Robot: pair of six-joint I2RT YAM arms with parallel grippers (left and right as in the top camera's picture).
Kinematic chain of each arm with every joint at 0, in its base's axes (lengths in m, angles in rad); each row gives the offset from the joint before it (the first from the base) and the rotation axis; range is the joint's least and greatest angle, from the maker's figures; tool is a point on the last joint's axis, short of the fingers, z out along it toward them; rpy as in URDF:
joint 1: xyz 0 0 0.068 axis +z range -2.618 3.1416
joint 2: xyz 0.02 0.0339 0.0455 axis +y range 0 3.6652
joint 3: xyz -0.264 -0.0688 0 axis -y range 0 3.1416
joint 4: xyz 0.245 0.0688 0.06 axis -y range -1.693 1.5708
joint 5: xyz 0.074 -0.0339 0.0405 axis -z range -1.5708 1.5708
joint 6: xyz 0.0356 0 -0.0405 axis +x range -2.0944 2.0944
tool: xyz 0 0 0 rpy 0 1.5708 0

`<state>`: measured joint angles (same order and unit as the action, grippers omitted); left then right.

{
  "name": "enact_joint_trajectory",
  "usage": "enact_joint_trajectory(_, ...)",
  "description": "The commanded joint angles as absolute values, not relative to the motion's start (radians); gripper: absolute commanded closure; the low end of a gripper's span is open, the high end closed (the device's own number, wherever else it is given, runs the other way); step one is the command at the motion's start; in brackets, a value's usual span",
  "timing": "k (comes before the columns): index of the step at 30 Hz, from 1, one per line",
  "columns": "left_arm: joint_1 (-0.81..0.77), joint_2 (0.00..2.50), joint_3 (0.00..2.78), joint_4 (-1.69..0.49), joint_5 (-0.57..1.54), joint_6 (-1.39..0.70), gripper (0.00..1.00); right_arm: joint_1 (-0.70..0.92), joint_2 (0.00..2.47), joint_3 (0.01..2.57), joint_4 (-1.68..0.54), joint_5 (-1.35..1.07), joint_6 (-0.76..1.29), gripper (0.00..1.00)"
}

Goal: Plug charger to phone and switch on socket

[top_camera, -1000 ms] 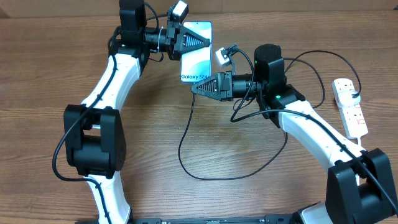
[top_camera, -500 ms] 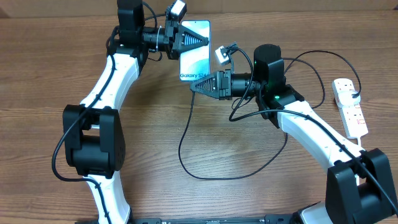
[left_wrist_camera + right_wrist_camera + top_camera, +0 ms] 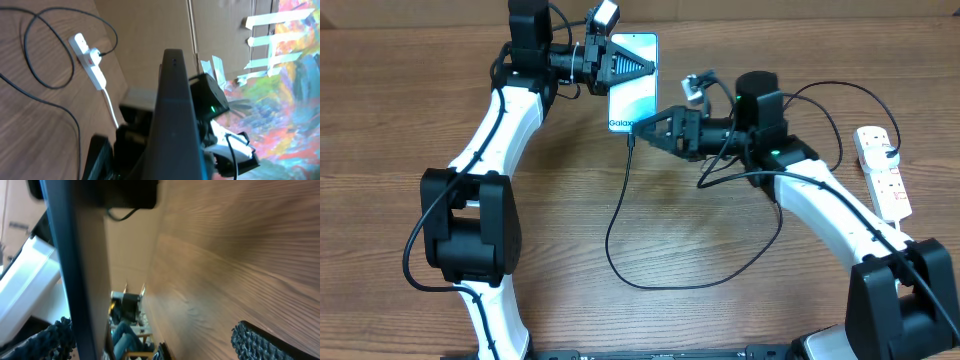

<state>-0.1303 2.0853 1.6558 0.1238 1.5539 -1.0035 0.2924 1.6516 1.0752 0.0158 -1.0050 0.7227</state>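
The phone (image 3: 634, 90), with its light blue screen lit, is held off the table at the back, and my left gripper (image 3: 645, 66) is shut on it. In the left wrist view the phone (image 3: 172, 115) shows edge-on as a dark slab. The charger's thin black cable (image 3: 617, 215) hangs from the phone's lower edge and loops over the table. Its connector tip sits at that edge. My right gripper (image 3: 642, 125) is open right beside the connector. In the right wrist view its fingers (image 3: 260, 340) stand wide apart, with the phone's edge (image 3: 65, 270) by the left one. The socket (image 3: 883, 172) lies far right.
The white socket (image 3: 90, 60) has a white plug (image 3: 891, 152) in it and a white lead. Thicker black robot cables trail off the right arm (image 3: 820, 200). The left arm (image 3: 490, 140) reaches across the back left. The charger loop lies on the wooden table (image 3: 720, 320) at its middle.
My right gripper has opened from shut and let go of the charger's connector, drawing back a little to the right. The left gripper and phone have barely moved.
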Motion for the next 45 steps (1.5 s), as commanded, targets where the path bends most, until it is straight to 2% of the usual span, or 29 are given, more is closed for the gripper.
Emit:
enact_joint_trajectory(1, -0.123, 2.066, 1.663, 0.128, 1.583, -0.868, 0.96, 0.224, 1.647, 1.087, -0.032, -0.995, 0.642, 0.00)
enact_joint_trajectory(13, -0.123, 2.067, 1.662, 0.126, 1.583, -0.588, 0.96, 0.122, 1.647, 1.087, -0.301, -0.983, 0.390, 0.00)
enact_joint_trajectory(16, -0.123, 2.068, 1.657, 0.101, 1.583, -0.566, 0.96, 0.122, 1.647, 1.087, -0.347, -0.911, 0.388, 0.00)
enact_joint_trajectory(20, -0.123, 2.073, 1.656, -0.035, 1.583, -0.446, 0.96, 0.122, 1.647, 1.087, -0.400, -0.807, 0.388, 0.00)
enact_joint_trajectory(28, -0.121, 2.106, 1.656, -0.180, 1.576, -0.382, 0.96, 0.122, 1.647, 1.087, -0.411, -0.800, 0.387, 0.00)
enact_joint_trajectory(31, -0.110, 2.120, 1.656, -0.294, 1.446, -0.381, 0.96, 0.122, 1.647, 1.087, -0.444, -0.771, 0.388, 0.00)
enact_joint_trajectory(35, -0.096, 2.122, 1.656, -0.506, 1.137, -0.348, 0.96, 0.122, 1.647, 1.087, -0.502, -0.735, 0.387, 0.00)
enact_joint_trajectory(38, -0.090, 2.122, 1.656, -0.636, 0.992, -0.284, 0.96, 0.122, 1.647, 1.087, -0.540, -0.698, 0.387, 0.00)
enact_joint_trajectory(45, -0.090, 2.122, 1.656, -0.826, 0.673, -0.231, 0.96, 0.122, 1.647, 1.087, -0.586, -0.555, 0.388, 0.00)
